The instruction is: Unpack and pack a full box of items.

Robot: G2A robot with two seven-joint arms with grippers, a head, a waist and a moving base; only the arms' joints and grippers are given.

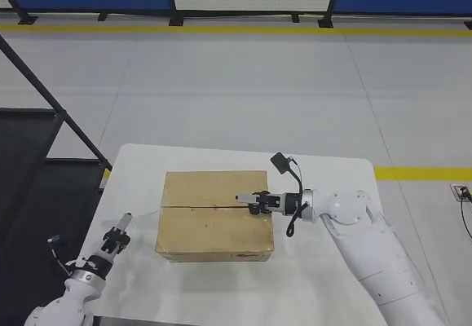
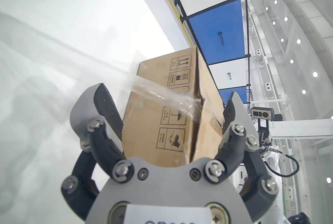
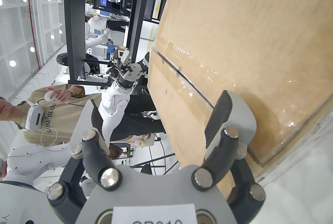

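Note:
A closed brown cardboard box stands in the middle of the white table, its top flaps sealed with clear tape along the centre seam. My right gripper is over the right part of the box top at the seam. It is open, and one fingertip rests against the taped top near the box's edge. My left gripper hangs open off the box's left end, with nothing between its fingers. Ahead of it are the box's printed end face and a loose strip of clear tape sticking out from it.
A black metal rack stands beside the table's left edge. Bare tabletop lies in front of the box and to its right, under the right arm. The left gripper shows far beyond the box in the right wrist view.

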